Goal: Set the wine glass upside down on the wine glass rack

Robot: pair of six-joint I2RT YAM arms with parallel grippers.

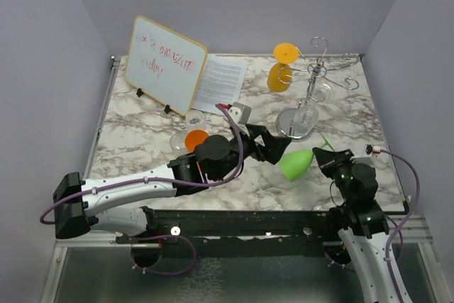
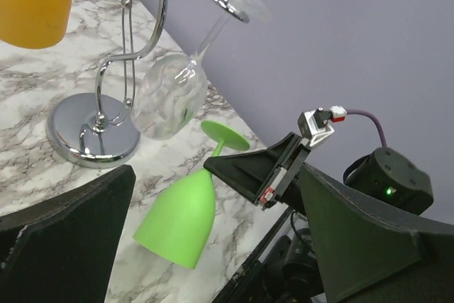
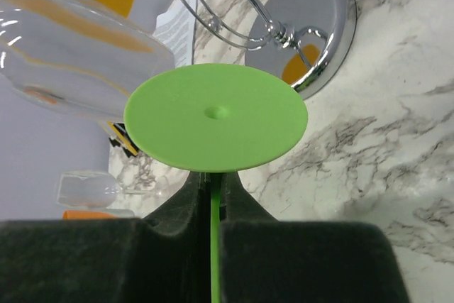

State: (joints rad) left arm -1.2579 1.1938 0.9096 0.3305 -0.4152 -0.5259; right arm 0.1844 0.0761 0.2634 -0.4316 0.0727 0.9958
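Mid-task: green wine glass (image 1: 296,164) clamped by stem in right gripper (image 3: 213,191); left gripper (image 1: 278,148) jaws apart (empty); hanging on wine glass rack (image 2: 71,129), far right, pending.

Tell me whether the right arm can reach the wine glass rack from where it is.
Probably yes. The right gripper, shut on the green wine glass, sits near the wine glass rack with bare table between; a hanging clear glass crowds that side.

Whiteboard (image 1: 165,64), propped, red writing. Printed sheet (image 1: 221,83) just beside it. Orange glass (image 1: 196,139) on marble table (image 1: 135,148).
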